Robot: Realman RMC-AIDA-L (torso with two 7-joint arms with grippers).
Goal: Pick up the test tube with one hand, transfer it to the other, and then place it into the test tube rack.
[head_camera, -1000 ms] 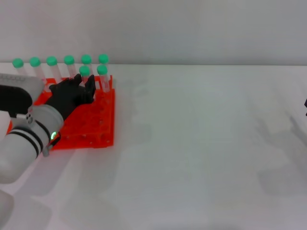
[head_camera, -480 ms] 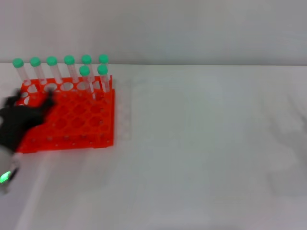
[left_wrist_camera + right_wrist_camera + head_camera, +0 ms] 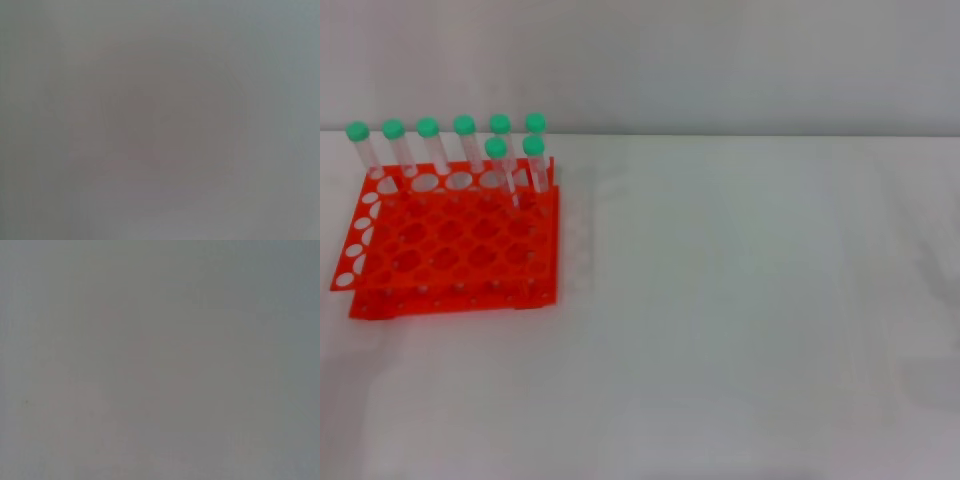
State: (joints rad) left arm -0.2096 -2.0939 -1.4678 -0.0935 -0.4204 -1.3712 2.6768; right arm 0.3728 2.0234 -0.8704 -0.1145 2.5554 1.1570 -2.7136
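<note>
Although both wrist views show only a blank grey surface, the head view gives us the whole bench. The test tube rack (image 3: 455,245) stands on the white table (image 3: 740,300), orange-red, two tiers, with a grid of round holes. We count eight green-capped tubes, all upright in the rack: six in its far row, from the leftmost tube (image 3: 360,148) to the rightmost tube (image 3: 536,135), and two in the next row nearer us, at the rack's right end. Of these two, one tube (image 3: 499,165) sits just left of the other tube (image 3: 533,160). We cannot tell which of the eight is the test tube of the task, as they look alike. The remaining holes nearer us stand open.

Neither the left gripper nor the right gripper appears in any view, so we cannot tell how their jaws stand, and no tube lies between or beside any jaws.
</note>
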